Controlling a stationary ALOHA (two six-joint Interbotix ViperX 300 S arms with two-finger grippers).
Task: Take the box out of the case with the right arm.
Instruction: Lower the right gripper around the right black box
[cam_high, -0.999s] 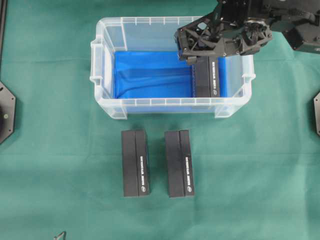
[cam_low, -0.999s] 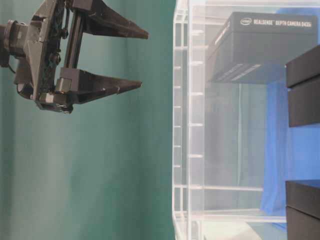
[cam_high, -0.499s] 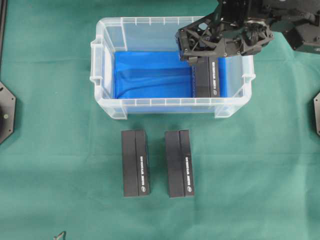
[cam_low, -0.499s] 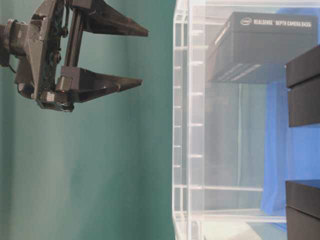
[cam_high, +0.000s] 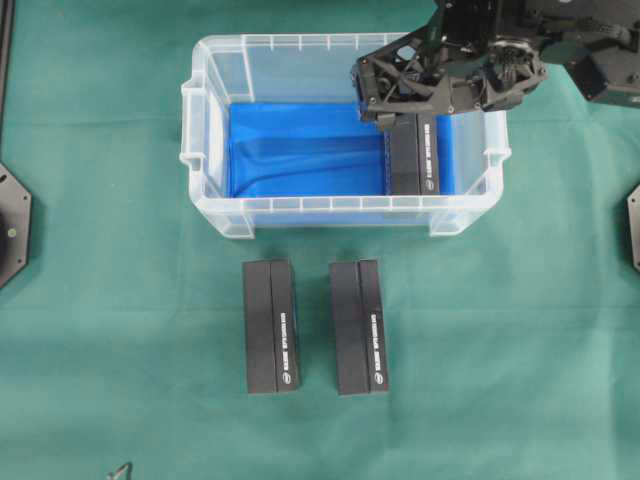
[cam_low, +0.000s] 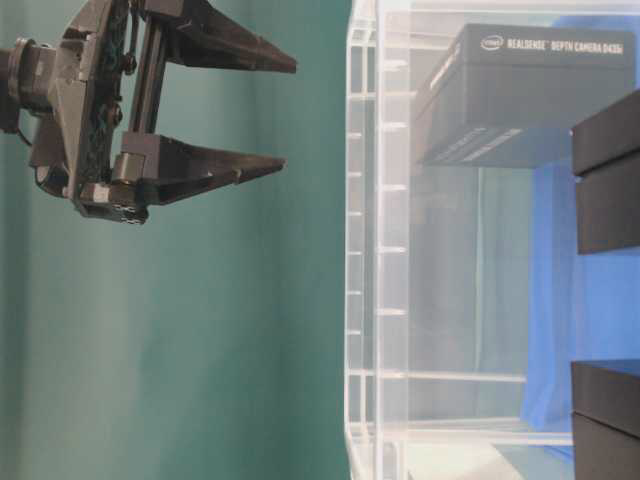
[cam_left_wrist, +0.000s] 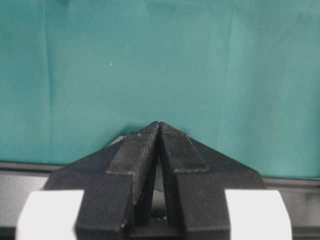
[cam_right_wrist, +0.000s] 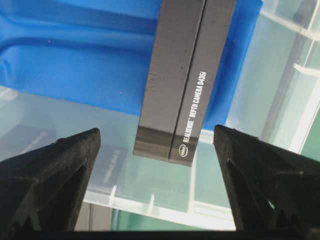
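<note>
1. One box (cam_high: 413, 155) lies inside the case (cam_high: 200, 130), flat on the blue lining (cam_high: 300, 150) at the end that shows on the right in the overhead view, close beside that end wall.
2. Two more black boxes (cam_high: 270, 326) lie outside on the green cloth (cam_high: 120, 330), in front of the case.
3. Right gripper (cam_high: 395, 85) hovers above the box's far end with its fingers spread wide and holding nothing; in the right wrist view they straddle the box with clear space on both sides.
4. Left gripper (cam_left_wrist: 159, 131) has its fingers pressed together, empty, over bare cloth.
5. Risks, as a judgement: the box sits so near the end wall that a descending finger could strike the rim or wedge against the wall; the smooth, narrow box could also slip or tip if pinched off-centre.
6. Long axis runs from the case's far wall toward its near wall; the printed side faces up, the logo end nearest the front wall.
</note>
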